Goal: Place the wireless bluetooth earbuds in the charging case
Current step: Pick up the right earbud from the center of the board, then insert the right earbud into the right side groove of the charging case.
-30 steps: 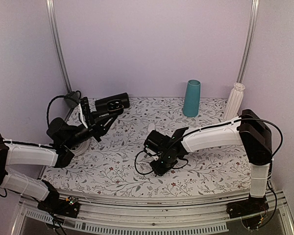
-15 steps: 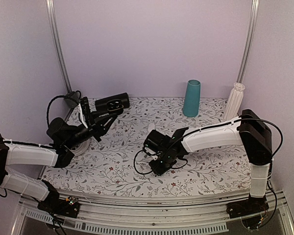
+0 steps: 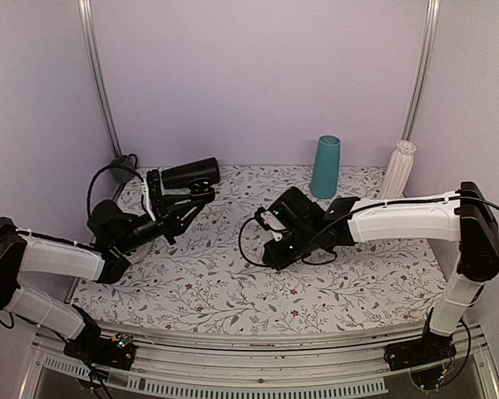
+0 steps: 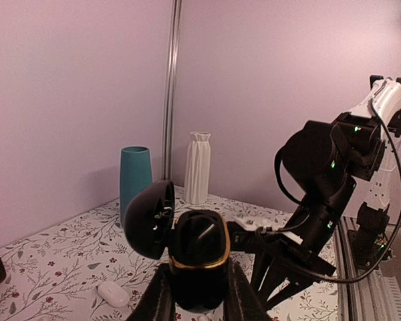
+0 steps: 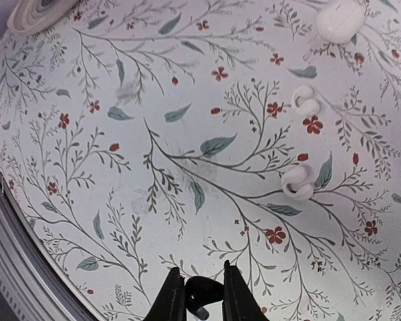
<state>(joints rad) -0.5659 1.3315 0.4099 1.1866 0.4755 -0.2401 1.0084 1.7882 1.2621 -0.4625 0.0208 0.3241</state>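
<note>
My left gripper [image 4: 199, 291] is shut on the black charging case [image 4: 199, 247], holding it up off the table with its gold-rimmed mouth facing the camera. The hinged lid [image 4: 149, 219] stands open to the left. In the top view that gripper [image 3: 201, 194] and the case [image 3: 203, 189] sit at the back left. My right gripper [image 5: 199, 297] is shut on one small black earbud [image 5: 206, 289], held above the flowered table [image 5: 120, 200]. From above, the right gripper [image 3: 273, 252] hangs mid-table, right of the case. I see no other black earbud.
Two white earbuds [image 5: 305, 100] [image 5: 298, 182] and a white oval case [image 5: 339, 20] lie on the table. A teal cup [image 3: 325, 166] and a white ribbed vase [image 3: 397, 170] stand at the back. A black cylinder [image 3: 191, 172] lies back left, a white round object [image 5: 43, 10] at the left.
The right gripper has closed on the black earbud, lifted off the table and moved back. The left gripper with the case has barely moved.
</note>
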